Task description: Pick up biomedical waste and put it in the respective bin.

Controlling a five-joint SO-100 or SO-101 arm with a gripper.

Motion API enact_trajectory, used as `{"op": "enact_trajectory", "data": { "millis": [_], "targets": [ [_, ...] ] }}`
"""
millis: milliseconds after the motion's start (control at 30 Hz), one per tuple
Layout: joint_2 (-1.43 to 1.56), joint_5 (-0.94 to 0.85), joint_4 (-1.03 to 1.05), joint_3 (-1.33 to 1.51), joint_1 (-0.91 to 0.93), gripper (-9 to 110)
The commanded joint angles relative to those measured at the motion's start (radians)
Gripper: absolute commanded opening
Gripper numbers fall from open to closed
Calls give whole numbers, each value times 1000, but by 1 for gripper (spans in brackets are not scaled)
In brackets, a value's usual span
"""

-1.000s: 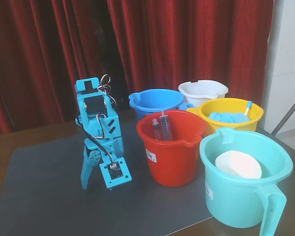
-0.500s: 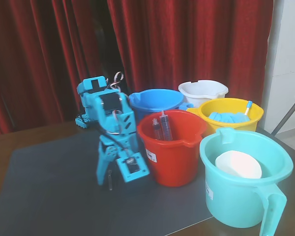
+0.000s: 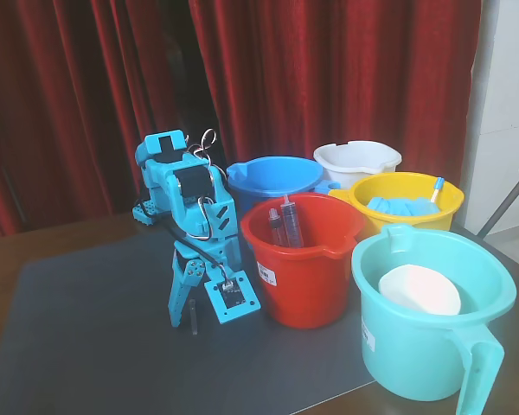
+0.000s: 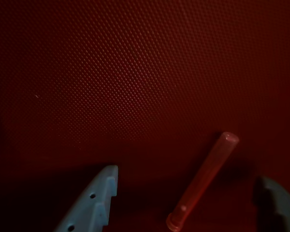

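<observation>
One tube (image 4: 203,181) lies on the mat (image 4: 135,72) in the lower right of the wrist view, slanted, its rounded end toward the upper right and its rimmed end at the bottom edge. It looks clear with a reddish cast under the dim light. It sits between the two fingers: a pale one (image 4: 94,203) at lower left and a darker one (image 4: 275,203) at lower right. The jaws are apart, neither finger touching the tube. In the fixed view the tube (image 3: 191,315) shows as a small dark sliver on the grey mat (image 3: 86,328) at lower centre-left, right beneath the gripper (image 3: 193,298) of the one blue arm (image 3: 186,203), which bends down over it.

Five buckets stand in the right half of the fixed view. The red bucket (image 3: 303,277) is nearest the arm and holds two syringes (image 3: 285,223) standing upright against its far wall. Behind it is the blue bucket (image 3: 272,177). The white bin (image 3: 356,160) with the wavy rim is at upper right of centre, farthest back, well apart from the tube. The yellow bucket (image 3: 406,203) in front of it holds blue items and a stick-like thing. The teal bucket (image 3: 432,320) at lower right holds one white round object (image 3: 419,290). The mat lies on a dark wooden surface (image 3: 0,259), with a red curtain (image 3: 329,69) behind
</observation>
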Motion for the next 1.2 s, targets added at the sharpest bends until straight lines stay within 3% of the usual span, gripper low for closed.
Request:
{"op": "enact_trajectory", "data": {
  "millis": [0,1167],
  "targets": [
    [0,-3,-55,77,-3,30],
    [3,-40,-106,118,135,30]
  ]
}}
